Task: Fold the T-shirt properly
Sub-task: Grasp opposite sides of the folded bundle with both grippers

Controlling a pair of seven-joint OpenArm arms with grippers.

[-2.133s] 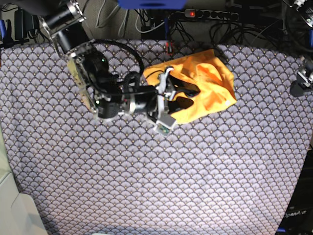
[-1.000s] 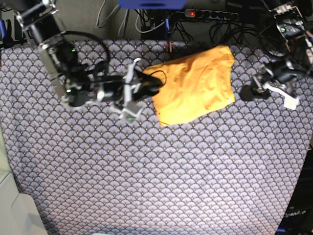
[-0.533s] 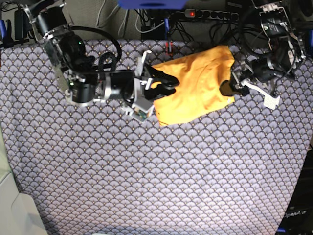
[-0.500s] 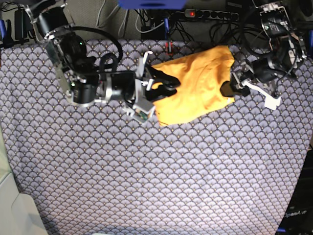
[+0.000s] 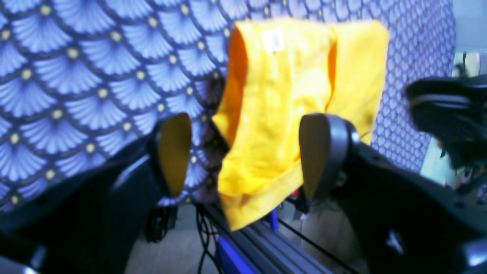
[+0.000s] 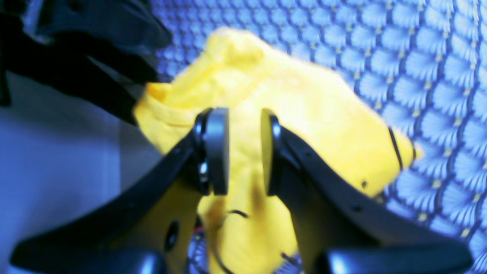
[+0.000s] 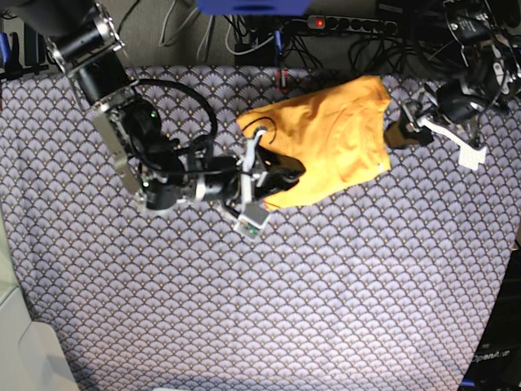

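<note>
The T-shirt point(image 7: 334, 138) lies folded into a yellow-orange block at the back middle of the table. My right gripper point(image 7: 281, 175) sits over its near-left corner. In the right wrist view the right gripper point(image 6: 243, 152) has its pads a narrow gap apart, with the T-shirt point(image 6: 312, 114) showing behind the gap and nothing clearly pinched. My left gripper point(image 7: 396, 133) hovers just off the shirt's right edge. In the left wrist view the left gripper point(image 5: 243, 152) stands wide open, its fingers on either side of the T-shirt point(image 5: 289, 83) edge and not pressing it.
A blue-grey scallop-patterned cloth point(image 7: 326, 285) covers the whole table. Behind the table run cables and a power strip point(image 7: 350, 24), with a blue bar point(image 7: 252, 6) above them. A white object point(image 7: 24, 350) sits at the near-left corner.
The right arm has slid down the shirt's left edge to its near-left corner. The left gripper has drawn back a little, up and to the right of the shirt's right edge.
</note>
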